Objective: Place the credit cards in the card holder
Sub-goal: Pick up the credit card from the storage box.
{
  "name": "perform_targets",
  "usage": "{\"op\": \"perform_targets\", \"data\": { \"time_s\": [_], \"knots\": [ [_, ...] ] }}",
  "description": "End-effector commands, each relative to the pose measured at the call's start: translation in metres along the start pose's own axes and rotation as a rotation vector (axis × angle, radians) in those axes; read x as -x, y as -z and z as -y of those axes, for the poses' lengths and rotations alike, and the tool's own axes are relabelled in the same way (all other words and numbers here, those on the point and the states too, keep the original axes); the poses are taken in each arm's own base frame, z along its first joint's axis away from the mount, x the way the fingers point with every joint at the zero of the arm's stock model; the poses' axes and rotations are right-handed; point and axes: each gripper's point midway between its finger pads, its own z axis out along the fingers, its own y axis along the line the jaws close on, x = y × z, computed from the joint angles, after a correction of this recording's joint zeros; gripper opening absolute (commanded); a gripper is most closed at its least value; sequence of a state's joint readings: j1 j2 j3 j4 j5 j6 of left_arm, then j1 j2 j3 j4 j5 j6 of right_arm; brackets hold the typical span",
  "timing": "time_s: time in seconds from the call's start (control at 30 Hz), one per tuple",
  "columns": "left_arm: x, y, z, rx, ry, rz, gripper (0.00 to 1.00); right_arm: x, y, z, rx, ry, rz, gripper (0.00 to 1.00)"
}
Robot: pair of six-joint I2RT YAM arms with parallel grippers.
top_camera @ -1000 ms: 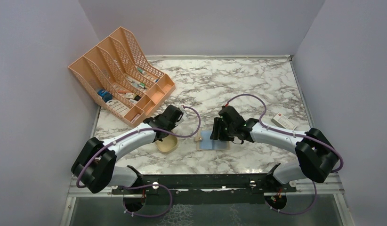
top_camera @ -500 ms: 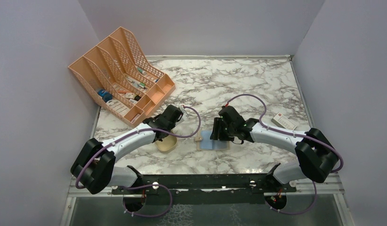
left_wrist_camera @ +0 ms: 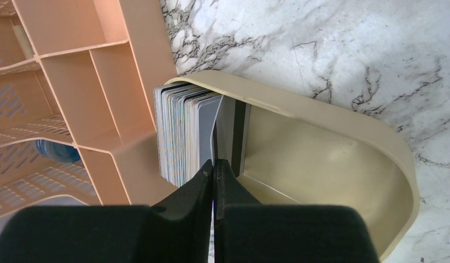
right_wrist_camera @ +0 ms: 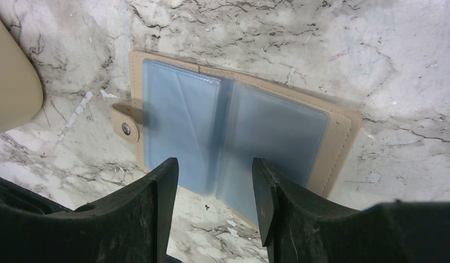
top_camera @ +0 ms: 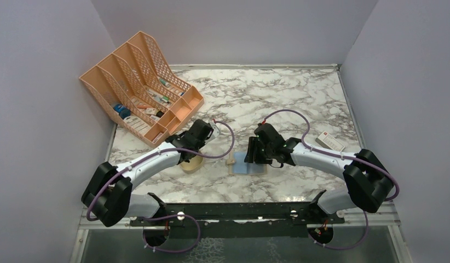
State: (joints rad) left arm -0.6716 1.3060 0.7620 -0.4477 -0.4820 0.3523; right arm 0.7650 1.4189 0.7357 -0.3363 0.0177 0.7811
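Observation:
The credit cards [left_wrist_camera: 184, 134] stand on edge as a pale grey-blue stack at the left end of a beige oval dish [left_wrist_camera: 332, 159]. My left gripper [left_wrist_camera: 214, 164] is shut on the edge of the rightmost grey card of the stack; it sits over the dish [top_camera: 192, 166] in the top view. The card holder [right_wrist_camera: 234, 131] lies open and flat on the marble, tan rim and snap tab around pale blue pockets. My right gripper [right_wrist_camera: 214, 181] hovers open and empty just above its near edge, also visible in the top view [top_camera: 254, 156].
A large orange mesh file rack [top_camera: 140, 87] stands at the back left, touching the dish's far side [left_wrist_camera: 102, 82]. A white box with a red mark [top_camera: 329, 141] lies at the right edge. Purple walls enclose the table on three sides.
My left gripper has shifted slightly up and away over the dish, with the card pinched. The right arm and the card holder have not moved.

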Motion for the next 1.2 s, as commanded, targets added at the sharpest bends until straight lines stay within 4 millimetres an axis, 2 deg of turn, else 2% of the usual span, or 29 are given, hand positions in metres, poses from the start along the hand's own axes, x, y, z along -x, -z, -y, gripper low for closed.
{"op": "perform_targets", "data": {
  "time_s": [0.0, 0.3, 0.5, 0.57, 0.7, 0.9, 1.03, 1.17],
  "knots": [
    [0.014, 0.014, -0.003, -0.034, 0.038, 0.052, 0.02, 0.0, 0.002, -0.003, 0.008, -0.001, 0.003, 0.53],
    [0.051, 0.044, 0.006, -0.166, 0.184, 0.216, 0.0, 0.005, 0.01, -0.009, 0.029, 0.004, 0.01, 0.53],
    [0.081, 0.068, 0.001, -0.216, 0.398, 0.315, 0.0, 0.011, 0.017, -0.01, 0.024, 0.046, 0.025, 0.53],
    [0.093, 0.077, 0.006, -0.277, 0.477, 0.342, 0.0, 0.012, 0.018, -0.007, 0.011, 0.059, 0.03, 0.51],
    [0.122, 0.093, 0.023, -0.439, 0.671, 0.356, 0.0, 0.017, 0.021, -0.002, -0.015, 0.069, 0.054, 0.42],
    [0.163, 0.111, 0.073, -0.801, 0.791, 0.325, 0.0, 0.014, 0.017, 0.011, -0.077, 0.071, 0.052, 0.28],
    [0.178, 0.114, 0.097, -0.962, 0.874, 0.337, 0.0, 0.011, 0.015, 0.022, -0.115, 0.067, 0.054, 0.24],
    [0.184, 0.108, 0.112, -1.026, 0.975, 0.333, 0.0, 0.006, 0.012, 0.028, -0.126, 0.054, 0.053, 0.23]
  ]
}}
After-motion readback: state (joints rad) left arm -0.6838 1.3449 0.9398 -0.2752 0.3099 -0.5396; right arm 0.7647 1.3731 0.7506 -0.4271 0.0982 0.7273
